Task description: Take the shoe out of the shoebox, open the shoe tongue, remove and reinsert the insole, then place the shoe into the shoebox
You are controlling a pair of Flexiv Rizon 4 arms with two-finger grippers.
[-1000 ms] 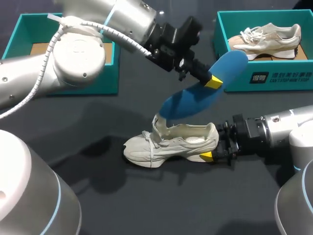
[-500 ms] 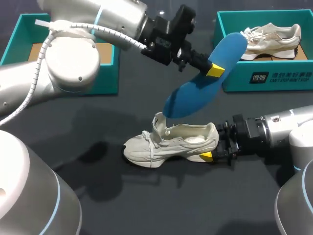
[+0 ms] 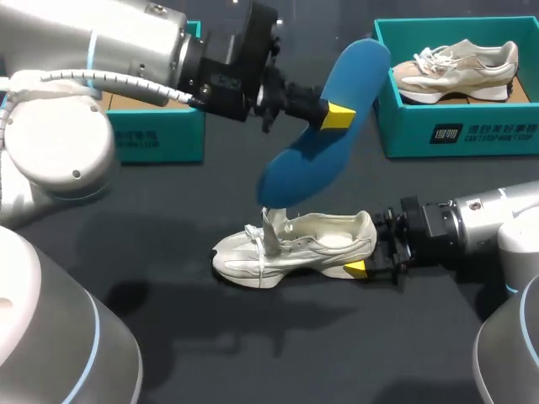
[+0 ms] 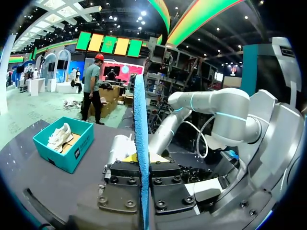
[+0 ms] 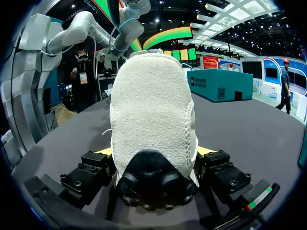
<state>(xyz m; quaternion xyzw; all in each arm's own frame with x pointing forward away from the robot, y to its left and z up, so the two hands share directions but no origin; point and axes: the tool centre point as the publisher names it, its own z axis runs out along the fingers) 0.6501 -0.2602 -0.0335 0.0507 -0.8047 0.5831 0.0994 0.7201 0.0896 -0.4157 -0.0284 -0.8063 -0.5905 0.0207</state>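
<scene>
In the head view the left gripper (image 3: 335,115) shows one yellow tip on the blue insole (image 3: 324,122), and its other finger is hidden behind the sheet. The left wrist view shows the insole edge-on between both fingers, pinched tight. The insole's lower end hangs just above the raised tongue of the white shoe (image 3: 295,246); I cannot tell whether they touch. The shoe lies on the table (image 3: 253,353), toe to 9 o'clock, heel to 3. The heel hides the far tip of the right gripper (image 3: 362,268), but the right wrist view shows both tips clamping it. At 2 o'clock a teal shoebox (image 3: 455,135) holds a second shoe (image 3: 459,66). At 10 o'clock the left arm mostly covers another box (image 3: 160,139).
</scene>
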